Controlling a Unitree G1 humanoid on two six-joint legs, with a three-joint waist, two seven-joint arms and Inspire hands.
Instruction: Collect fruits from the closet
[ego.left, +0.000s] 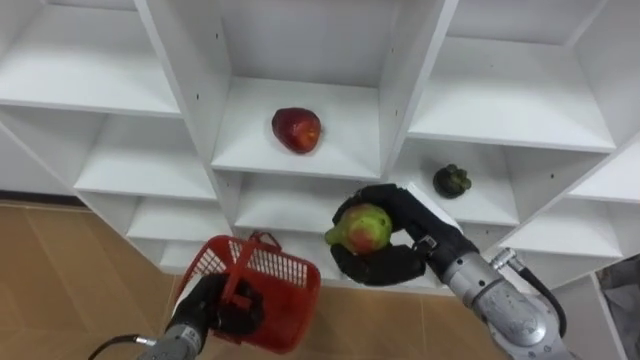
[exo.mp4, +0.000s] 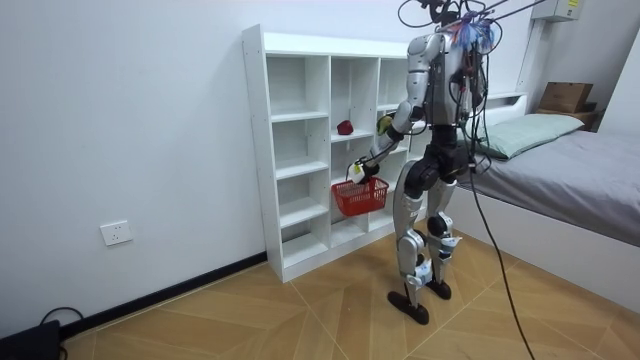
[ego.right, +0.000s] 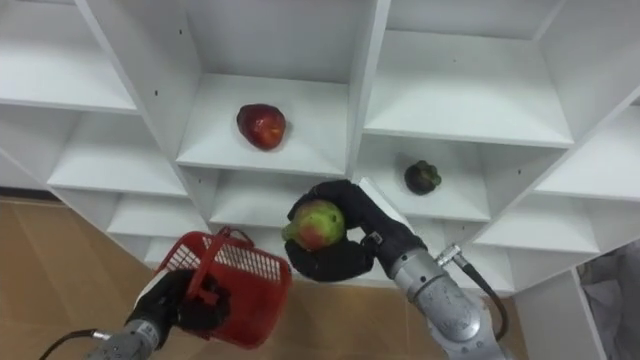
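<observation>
The robot stands on a wooden floor (exo.mp4: 300, 310) close in front of a white shelf unit (ego.left: 400, 70), facing it, with a bed (exo.mp4: 570, 170) at the room view's right; the right hand (ego.left: 385, 264) is raised before the lower middle compartments, its fingers and thumb curled round a green-and-red fruit (ego.left: 368, 228), which is clear of every shelf board; this held fruit is above and just right of the red basket (ego.left: 275, 280); the left hand (ego.left: 215, 305) is low at the near left, clenched on the basket's handle (ego.left: 243, 262), and the basket hangs tilted with its open top facing up; the basket's inside is poorly seen, so its contents cannot be told; a red apple (ego.left: 296, 130) rests on the shelf board of the middle column, well above the basket and up and left of the held fruit; a small dark green fruit (ego.left: 451, 181), possibly with a stem cap, sits in the right column one board lower, just right of the right hand and apart from it; a white wall socket (exo.mp4: 117, 233) is fixed low on the wall at the room view's left, well apart from the shelf unit.
</observation>
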